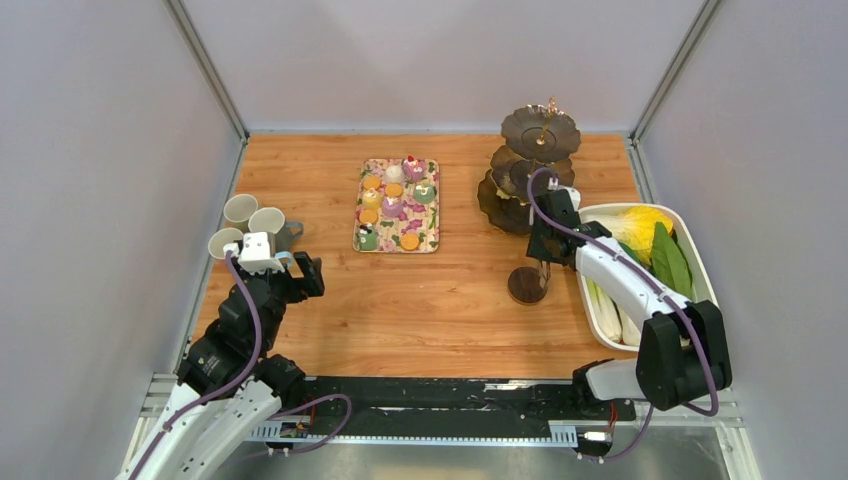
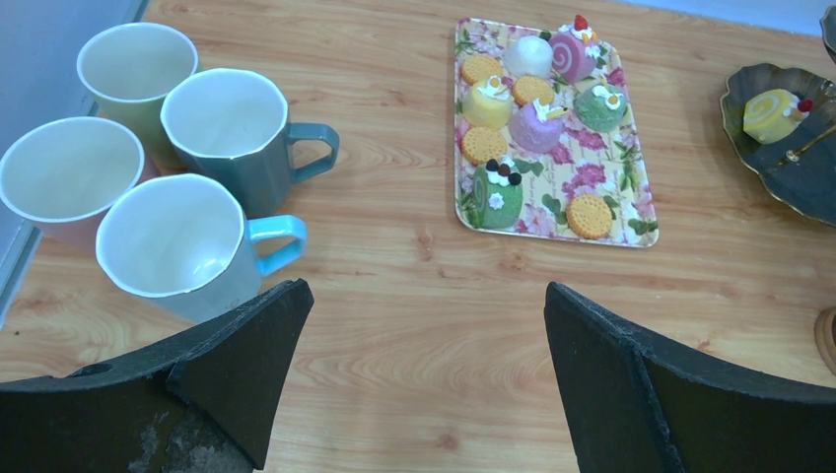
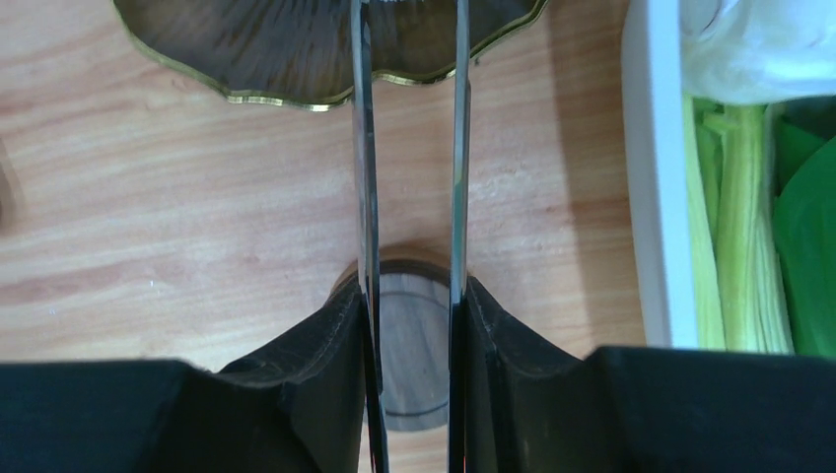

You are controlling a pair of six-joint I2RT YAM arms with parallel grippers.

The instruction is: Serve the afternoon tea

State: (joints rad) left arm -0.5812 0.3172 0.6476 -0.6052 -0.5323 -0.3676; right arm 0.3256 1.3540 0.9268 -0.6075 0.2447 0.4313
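Now the right gripper [image 3: 412, 301] pinches a pair of metal tongs over a coaster [image 3: 415, 345] on the near side of the stand [image 3: 256, 49]. The left gripper [image 2: 424, 288] stands wide beside the mugs [image 2: 212, 113] at the left.

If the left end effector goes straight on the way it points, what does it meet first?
The left end effector would likely meet the bare table first, short of the floral tray; the mugs sit left of its line. Depth is unclear.
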